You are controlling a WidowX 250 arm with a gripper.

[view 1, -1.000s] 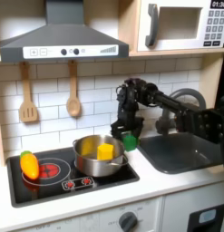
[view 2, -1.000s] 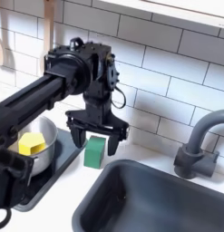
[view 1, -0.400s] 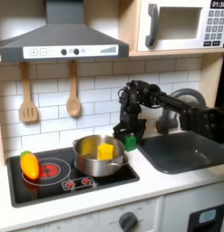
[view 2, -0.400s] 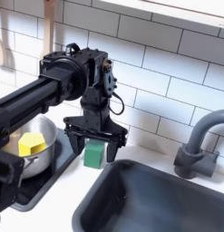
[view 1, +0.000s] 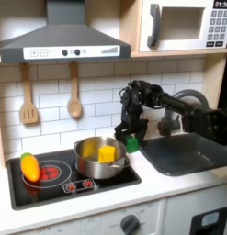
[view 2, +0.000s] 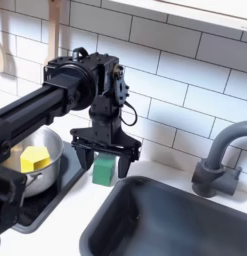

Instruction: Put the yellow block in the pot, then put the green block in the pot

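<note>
2 fingers (view 2: 82, 153) point straight down, spread around the green block (view 2: 103, 169), seemingly not yet pinching it.

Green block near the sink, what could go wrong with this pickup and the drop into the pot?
1. The green block sits on the counter right by the sink edge; if the open gripper closes off-centre, it might nudge the block into the basin.
2. The yellow block already lies in the pot, so the green one could land on it and bounce out.
</note>
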